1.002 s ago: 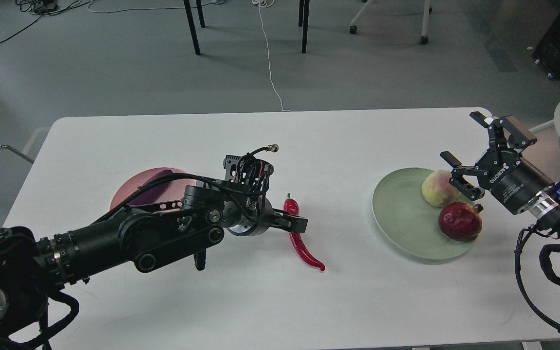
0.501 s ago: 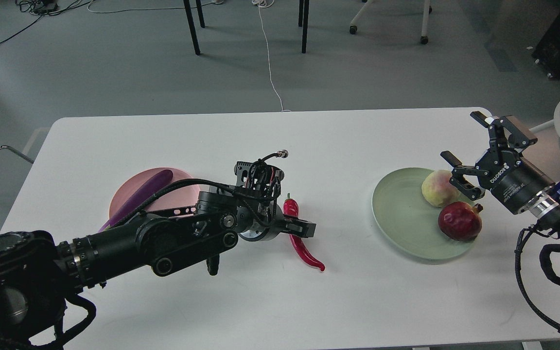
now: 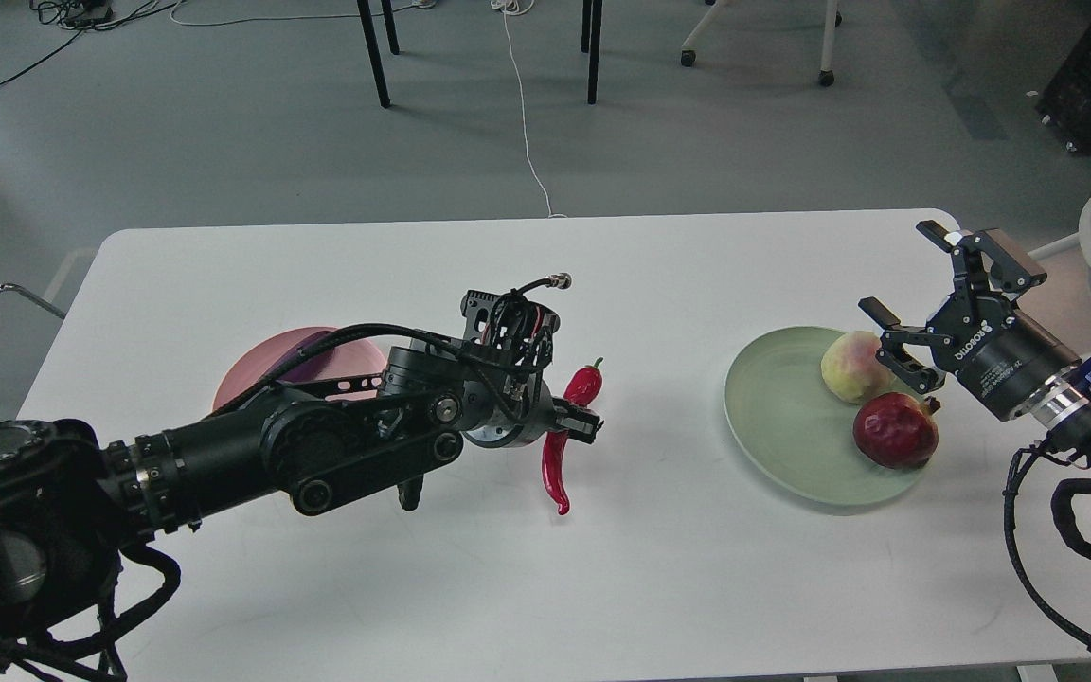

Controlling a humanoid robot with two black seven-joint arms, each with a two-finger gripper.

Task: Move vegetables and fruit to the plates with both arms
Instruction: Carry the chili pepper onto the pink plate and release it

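Observation:
My left gripper (image 3: 576,424) is shut on the red chili pepper (image 3: 566,438) and holds it down at the white table. The pink plate (image 3: 257,371) lies behind my left arm. A strip of the purple eggplant (image 3: 311,356) shows on it, the rest hidden by the arm. The pale green plate (image 3: 782,417) at the right holds the peach (image 3: 850,367) and the dark red pomegranate (image 3: 894,431). My right gripper (image 3: 905,284) is open and empty, raised just right of the peach.
The white table (image 3: 545,587) ends close behind the right gripper at its far right corner. Chair and table legs and cables stand on the grey floor beyond the table's far edge. A white chair part shows at the left edge.
My left gripper closed on the chili pepper and turned it at table level. The right arm has not moved.

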